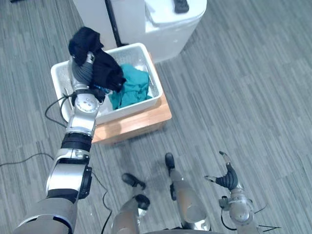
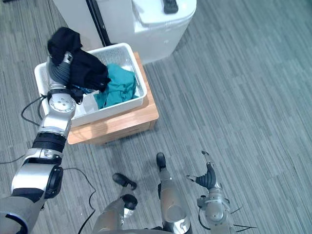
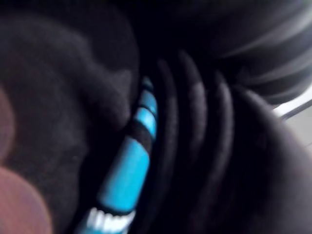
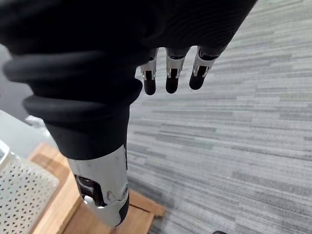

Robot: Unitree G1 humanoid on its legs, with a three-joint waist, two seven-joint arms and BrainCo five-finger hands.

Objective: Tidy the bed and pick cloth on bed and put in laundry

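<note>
My left arm reaches out over a white perforated laundry basket [image 1: 153, 78]. A black cloth [image 1: 106, 68] hangs over my left hand [image 1: 84, 69] and drapes down into the basket, hiding the fingers. Up close, the left wrist view shows the black cloth [image 3: 58, 97] with a blue striped trim. A teal cloth [image 1: 134, 87] lies inside the basket beside the black one. My right hand [image 1: 227, 178] hangs low at the lower right over the floor, fingers [image 4: 169, 73] relaxed and holding nothing.
The basket stands on a low wooden platform [image 1: 141, 123]. Behind it stands a white cabinet [image 1: 170, 27] with a small black object [image 1: 181, 6] on top. Grey striped floor [image 1: 243, 97] stretches to the right.
</note>
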